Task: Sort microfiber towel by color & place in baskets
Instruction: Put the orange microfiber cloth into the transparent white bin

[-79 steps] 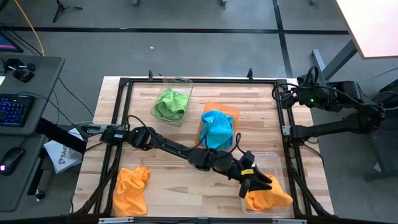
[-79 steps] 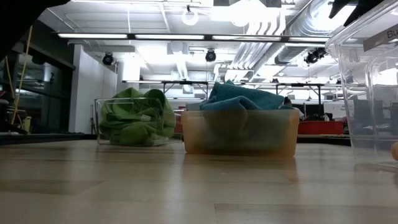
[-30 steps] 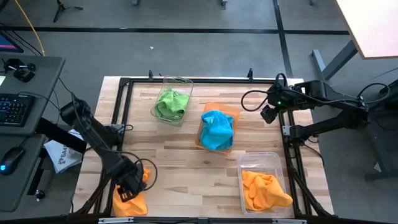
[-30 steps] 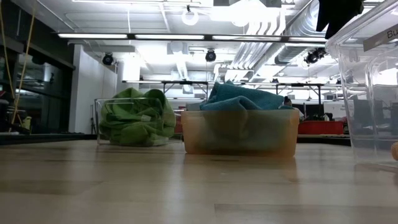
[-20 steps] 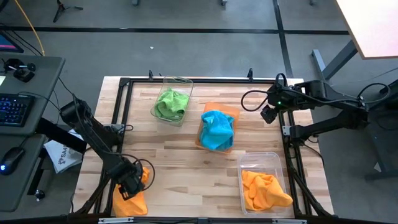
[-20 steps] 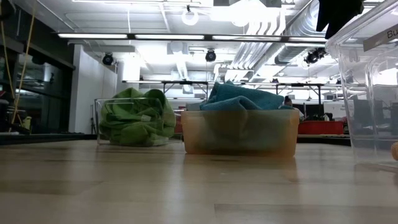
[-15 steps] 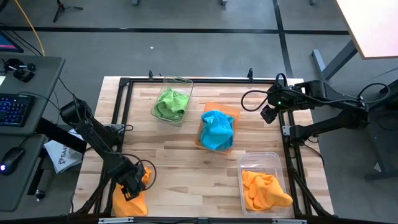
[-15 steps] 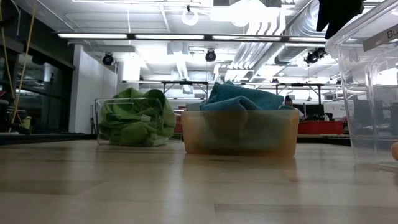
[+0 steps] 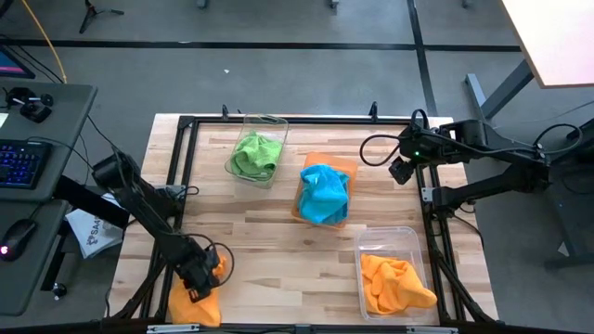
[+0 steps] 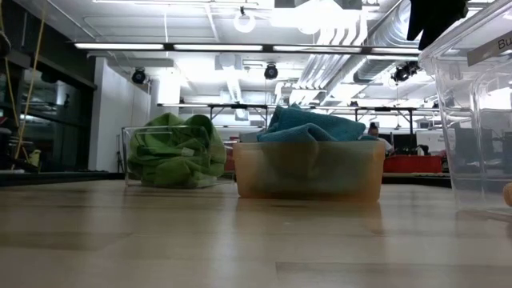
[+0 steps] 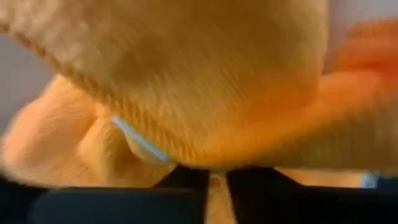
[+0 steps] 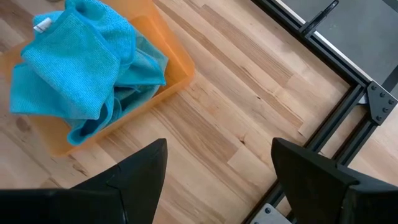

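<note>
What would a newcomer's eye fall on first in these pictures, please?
Probably the bright blue towel heaped in the orange basket at the table's middle. Next, the left pincer closing into the loose orange towel at the near left corner, and its match already in the clear basket near right.

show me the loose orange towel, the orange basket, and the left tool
loose orange towel (image 9: 190,304), high view, bare cloth below the tool.
orange basket (image 10: 308,172), low view, front wall.
left tool (image 9: 201,286), high view, at its tips.

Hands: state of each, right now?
Left hand: closed on the orange towel at the table's near left corner.
Right hand: open, holding nothing.
</note>
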Robot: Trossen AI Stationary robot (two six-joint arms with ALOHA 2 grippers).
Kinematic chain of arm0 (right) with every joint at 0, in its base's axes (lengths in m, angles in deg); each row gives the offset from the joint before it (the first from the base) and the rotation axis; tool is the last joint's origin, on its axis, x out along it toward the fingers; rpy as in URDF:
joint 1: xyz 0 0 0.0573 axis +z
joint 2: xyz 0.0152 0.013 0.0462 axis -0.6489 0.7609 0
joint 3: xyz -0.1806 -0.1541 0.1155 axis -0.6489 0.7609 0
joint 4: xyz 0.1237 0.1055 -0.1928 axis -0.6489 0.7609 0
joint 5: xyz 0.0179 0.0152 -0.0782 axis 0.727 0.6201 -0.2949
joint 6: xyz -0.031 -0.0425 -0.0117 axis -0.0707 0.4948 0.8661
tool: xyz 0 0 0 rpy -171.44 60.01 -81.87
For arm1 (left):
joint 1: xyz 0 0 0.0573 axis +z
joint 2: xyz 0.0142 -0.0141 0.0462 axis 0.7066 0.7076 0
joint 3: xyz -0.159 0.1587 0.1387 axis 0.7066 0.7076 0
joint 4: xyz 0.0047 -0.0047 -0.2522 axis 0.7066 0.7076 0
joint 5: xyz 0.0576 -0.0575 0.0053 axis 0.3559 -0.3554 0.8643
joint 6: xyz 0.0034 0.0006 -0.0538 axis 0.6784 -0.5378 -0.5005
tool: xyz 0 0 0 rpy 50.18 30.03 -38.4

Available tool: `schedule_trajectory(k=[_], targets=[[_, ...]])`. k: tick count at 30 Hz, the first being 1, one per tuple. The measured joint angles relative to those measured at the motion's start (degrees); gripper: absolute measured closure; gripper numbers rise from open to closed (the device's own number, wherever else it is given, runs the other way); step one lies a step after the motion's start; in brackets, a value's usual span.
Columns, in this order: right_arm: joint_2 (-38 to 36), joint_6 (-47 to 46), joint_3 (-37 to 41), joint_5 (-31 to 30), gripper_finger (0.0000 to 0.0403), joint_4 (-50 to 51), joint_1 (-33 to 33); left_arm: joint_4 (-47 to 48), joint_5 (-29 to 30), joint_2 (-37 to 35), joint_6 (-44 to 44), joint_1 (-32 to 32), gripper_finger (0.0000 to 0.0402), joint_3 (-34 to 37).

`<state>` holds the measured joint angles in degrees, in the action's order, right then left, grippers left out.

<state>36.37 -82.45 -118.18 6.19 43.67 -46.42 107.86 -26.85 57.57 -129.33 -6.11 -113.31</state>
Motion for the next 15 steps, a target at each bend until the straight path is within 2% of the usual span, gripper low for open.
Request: schedule_trajectory(k=[1,3,7,12,15], targets=[[0.0,0.0,0.0,0.0,0.0119,0.0,0.0,-1.7,0.5,0.3,-0.2,0.1,0.0383,0.0],[0.0,-0.3,0.0,0.1,0.0119,0.0,0.0,-5.1,2.8,0.2,-1.1,0.6,0.039,-0.2],[-0.1,-0.3,0.0,0.4,0.0119,0.0,0.0,-3.4,9.7,-2.6,0.7,2.9,0.0399,-4.3],[-0.6,-0.3,0.0,0.4,0.0119,-0.6,0.0,1.5,22.0,-8.1,8.2,8.5,0.0401,-14.6],[-1.1,-1.7,0.0,0.5,0.0119,-1.5,0.0,2.2,28.3,-8.7,14.8,13.5,0.0401,-22.7]])
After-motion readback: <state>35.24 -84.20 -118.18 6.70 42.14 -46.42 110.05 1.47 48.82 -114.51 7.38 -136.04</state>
